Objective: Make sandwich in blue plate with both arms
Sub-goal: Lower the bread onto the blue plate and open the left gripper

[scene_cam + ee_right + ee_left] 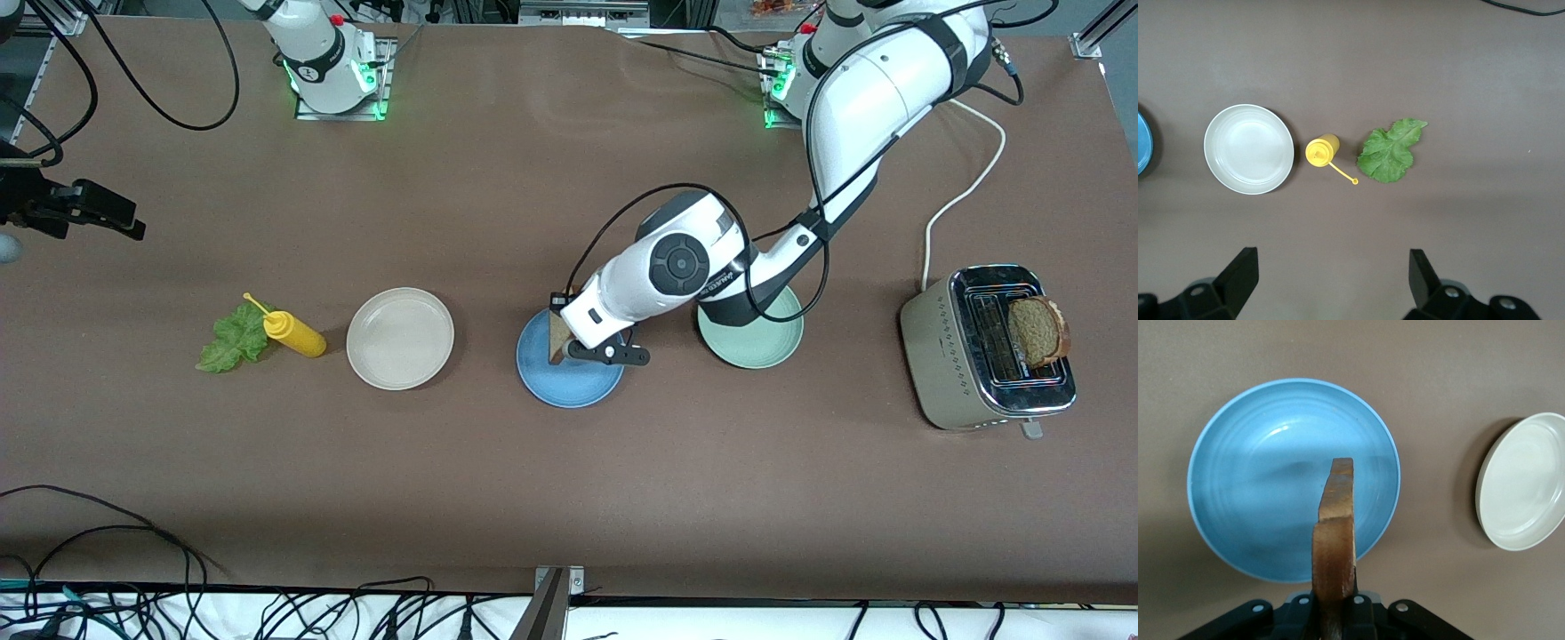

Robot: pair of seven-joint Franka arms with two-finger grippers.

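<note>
My left gripper (1335, 613) is clamped on a bread slice (1336, 533) held edge-on over the blue plate (1238, 480). Released like this, it may topple off the rim, though its height is unclear. My right gripper (1331, 280) waits wide open, holding nothing, over bare table near the lettuce (1390, 151).

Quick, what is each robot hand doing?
Left tool: shut on a bread slice, over the blue plate.
Right tool: open, holding nothing.

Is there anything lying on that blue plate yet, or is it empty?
Empty. The blue plate shows bare; the bread slice hangs edge-on above it, clamped in the left gripper.
</note>
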